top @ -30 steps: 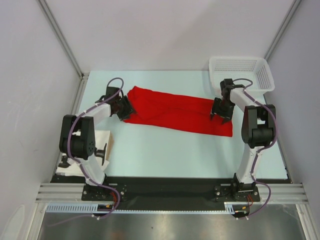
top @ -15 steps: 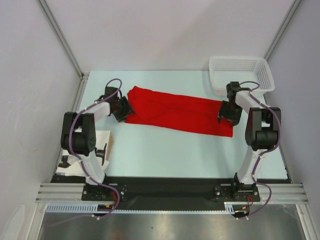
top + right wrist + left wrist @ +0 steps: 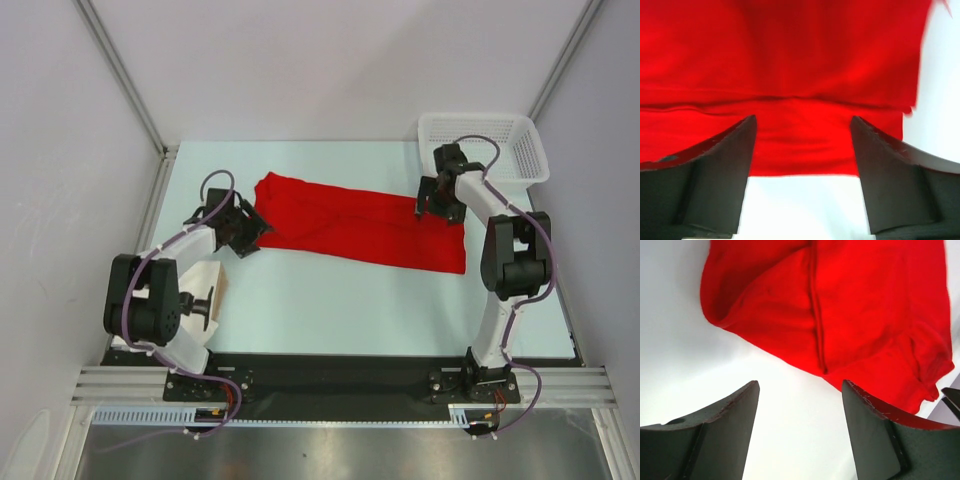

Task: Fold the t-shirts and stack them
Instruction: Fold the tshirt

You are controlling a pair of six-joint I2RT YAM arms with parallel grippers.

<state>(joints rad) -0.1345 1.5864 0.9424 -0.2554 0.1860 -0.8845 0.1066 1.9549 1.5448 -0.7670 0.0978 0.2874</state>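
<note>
Both your grippers released | left gripper (image 3: pixel 247 233) just off t-shirt's (image 3: pixel 350 225) left end | right gripper (image 3: pixel 432 205) over its right end | t-shirt lies on table (image 3: pixel 330 290)

white mesh basket (image 3: pixel 525 150), pale table (image 3: pixel 330 300)

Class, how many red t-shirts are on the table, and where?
1. The red t-shirt lies as a long band across the table, near the white mesh basket. Another could hide beneath it.

T-shirt (image 3: pixel 350 225) lies on table (image 3: pixel 330 300), basket (image 3: pixel 505 140) behind its right end.
</note>
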